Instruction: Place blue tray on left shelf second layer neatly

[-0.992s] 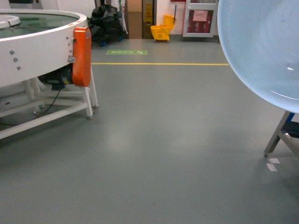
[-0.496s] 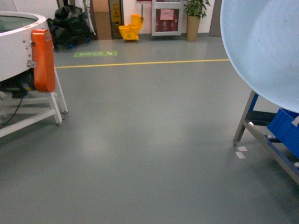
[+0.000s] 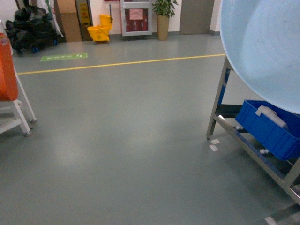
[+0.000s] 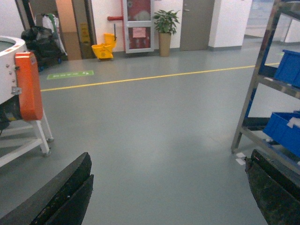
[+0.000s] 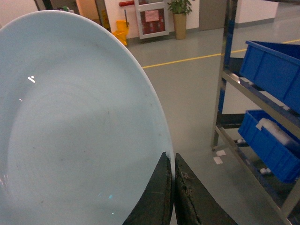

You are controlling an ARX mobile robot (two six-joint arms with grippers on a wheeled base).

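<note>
My right pincer [image 5: 172, 187] is clamped on the tray [image 5: 79, 126] rim, holding it edge-up at frame left; the shelf [image 5: 225, 70] stands at frame right. My left pincer [image 4: 168, 197] gapes, holding nothing.

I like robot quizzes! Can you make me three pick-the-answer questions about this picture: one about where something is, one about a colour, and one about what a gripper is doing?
1. Where is the potted green plant?
A. By the far wall
B. On the metal shelf
C. In a crate

2. What colour is the mop bucket?
A. Red
B. Yellow
C. Green

3. What is the right gripper doing?
A. Hanging open, holding nothing
B. Holding a crate
C. Pinching the rim of the pale-blue round plastic tray

Answers: 1 A, it stands on the floor beside the doors; 2 B, it is bright yellow; 3 C, its fingers close on the tray's edge.
</note>
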